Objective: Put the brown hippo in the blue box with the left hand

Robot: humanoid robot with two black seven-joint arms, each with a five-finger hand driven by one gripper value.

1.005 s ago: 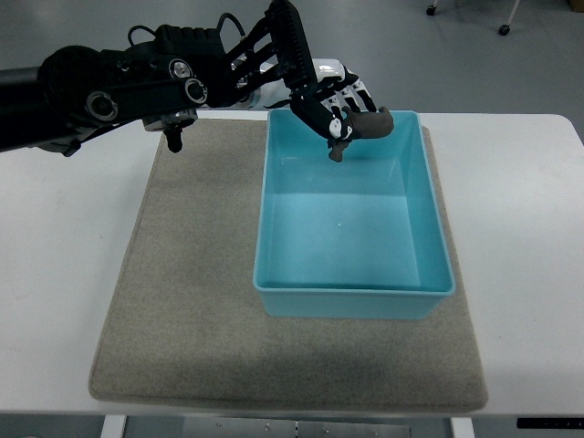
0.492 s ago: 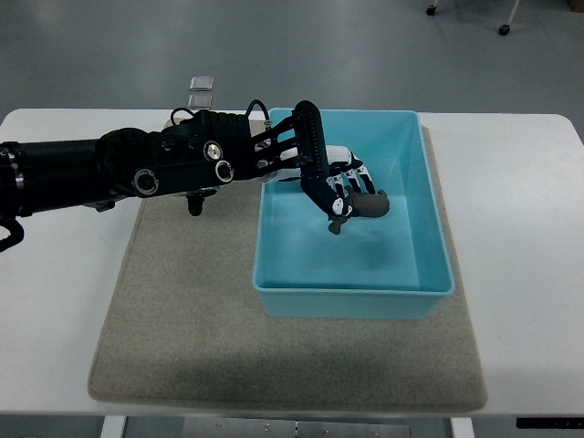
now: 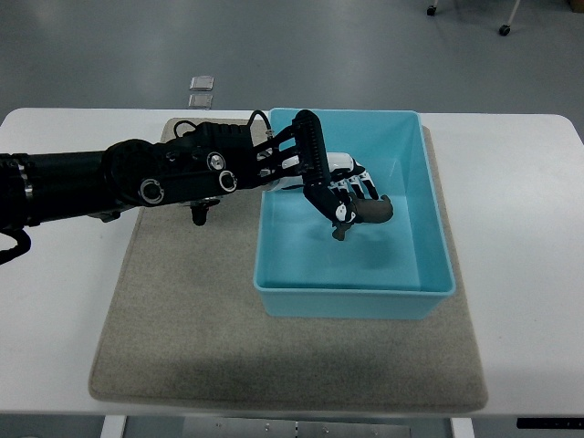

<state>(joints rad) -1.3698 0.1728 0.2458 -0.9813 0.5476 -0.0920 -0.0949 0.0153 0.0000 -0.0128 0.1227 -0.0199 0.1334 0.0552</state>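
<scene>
1. Top view: the robot's left hand (image 3: 339,187) reaches in from the picture's left edge on a long black arm and hangs over the open blue box (image 3: 429,219), inside the box's outline and toward its far half.
2. The fingers (image 3: 363,185) are curled around the brown hippo (image 3: 370,211), holding it; the toy's dark body sticks out to the right of the hand, and a small dark part of it hangs down below the grip.
3. The hippo sits within the rim of the blue box as seen from above, over the box's pale floor; whether it touches that floor cannot be told from this angle.
4. The box stands on a tan mat (image 3: 182,310), which covers the middle of the white counter (image 3: 529,274); the box occupies the mat's right side, its right wall near the mat's right edge.
5. The arm's black forearm crosses the mat's far left corner, with silver fasteners and cabling showing near the wrist.
6. Beyond the counter's far edge, on the grey floor (image 3: 109,46), lie two small pale squares (image 3: 202,90), one just behind the other.
</scene>
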